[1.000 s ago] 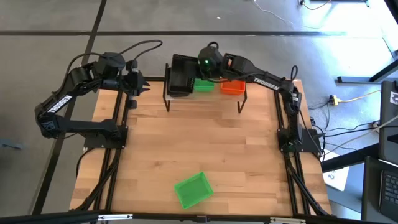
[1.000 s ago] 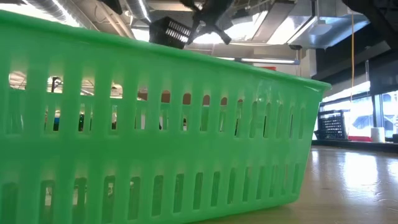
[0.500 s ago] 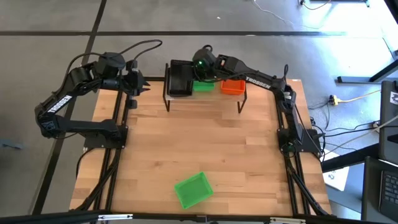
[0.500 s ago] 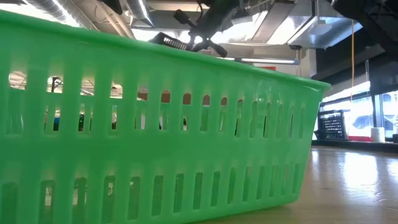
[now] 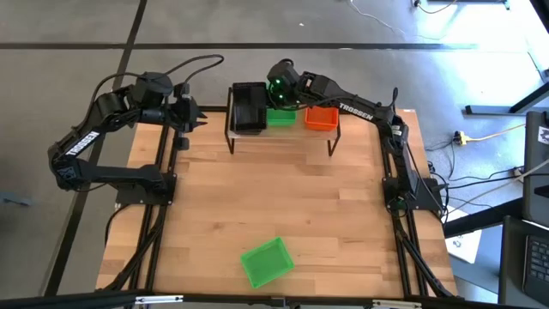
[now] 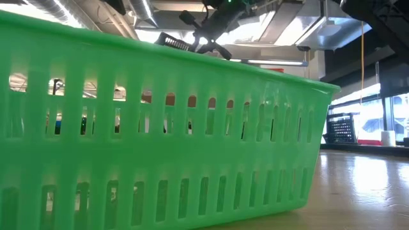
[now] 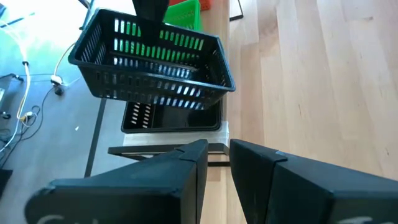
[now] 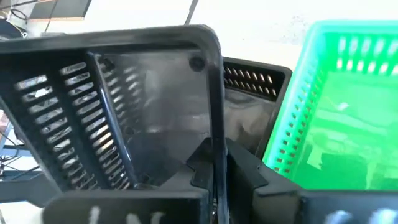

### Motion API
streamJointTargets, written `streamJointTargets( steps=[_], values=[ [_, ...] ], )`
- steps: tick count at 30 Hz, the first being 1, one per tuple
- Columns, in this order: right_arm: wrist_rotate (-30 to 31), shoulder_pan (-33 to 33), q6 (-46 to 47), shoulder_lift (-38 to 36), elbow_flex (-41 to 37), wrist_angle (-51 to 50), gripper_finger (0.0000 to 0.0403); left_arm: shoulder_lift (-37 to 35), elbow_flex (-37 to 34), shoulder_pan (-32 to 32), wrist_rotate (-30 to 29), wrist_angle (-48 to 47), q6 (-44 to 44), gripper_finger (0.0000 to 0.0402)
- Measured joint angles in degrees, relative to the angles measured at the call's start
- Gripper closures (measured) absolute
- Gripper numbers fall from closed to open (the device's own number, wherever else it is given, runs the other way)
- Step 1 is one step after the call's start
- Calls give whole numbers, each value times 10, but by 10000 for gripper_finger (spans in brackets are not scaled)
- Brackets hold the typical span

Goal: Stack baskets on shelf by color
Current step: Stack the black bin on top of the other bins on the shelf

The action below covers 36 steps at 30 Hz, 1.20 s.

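While carrying the load over the back of the table [image 5: 274,197], best to settle position before height. Largest to smallest: shelf [image 5: 283,130] along the far edge, bearing three groups side by side, black at its left end, green in the middle, orange [image 5: 322,118] at the right. On that left end, a black stack [image 7: 171,117] already seated; just above it, tilted and not yet nested, the black basket [image 7: 152,62] in transit. Right gripper [image 8: 217,163] clamped together on that basket's wall (one finger inside, one outside, thin plastic pinched between). Left gripper [image 7: 217,163] parked off the shelf's left end, fingers close together with a narrow gap between them, nothing in it. To do well: level the carried basket first, square its long sides to the stack below, centre it clear of the green stack [image 8: 336,99] just beside, then lower straight down until the rims nest; likely to jam if dropped while tilted. Release only once seated. One green basket [image 5: 267,262] left lying near the table's front edge, well apart from the shelf.
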Motion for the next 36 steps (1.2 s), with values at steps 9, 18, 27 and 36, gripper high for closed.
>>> streamJointTargets(
  steps=[9,18,27,36],
  values=[
    [0,0,-16,0,0,9,391,0,0,0,-42,0,0,342],
    [4,0,-8,0,0,11,352,0,0,0,-46,0,0,342],
    [4,0,-10,-1,4,24,337,0,0,0,-46,0,0,342],
    [0,2,-21,-2,4,25,337,0,0,0,-46,0,1,342]
  ],
)
